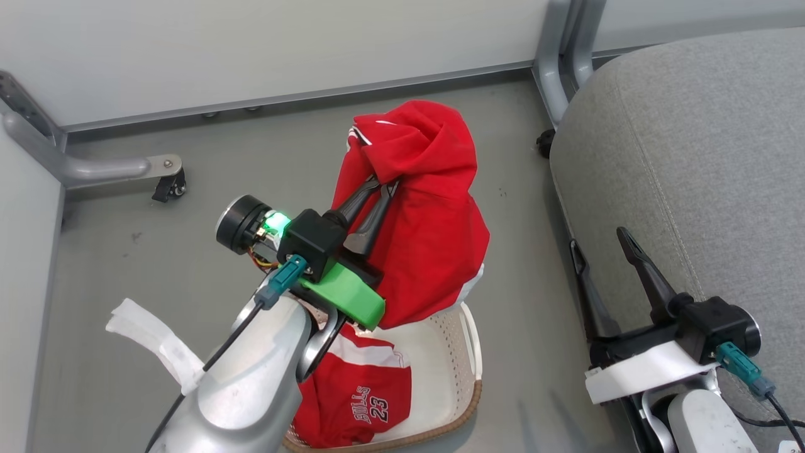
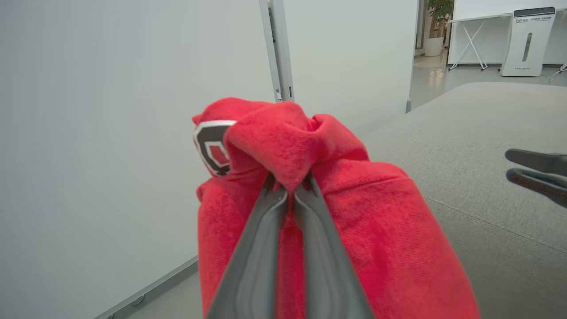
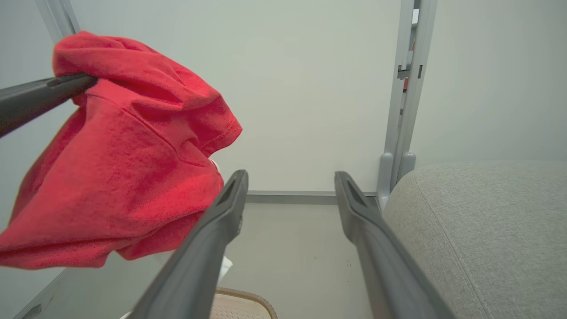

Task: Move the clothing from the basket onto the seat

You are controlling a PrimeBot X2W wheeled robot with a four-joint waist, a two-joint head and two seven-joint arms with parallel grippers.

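While tight in the left jaws, one red garment (image 1: 434, 251); a second garment (image 1: 358, 396) in one basket (image 1: 449, 343); right jaws apart.

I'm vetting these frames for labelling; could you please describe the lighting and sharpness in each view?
Head view: soft, even light, crisp; a green lamp glows on the left wrist. Left wrist view: the red garment is sharp, the left gripper's fingers slightly soft near the lens. Right wrist view: the right gripper looms large, no glare.
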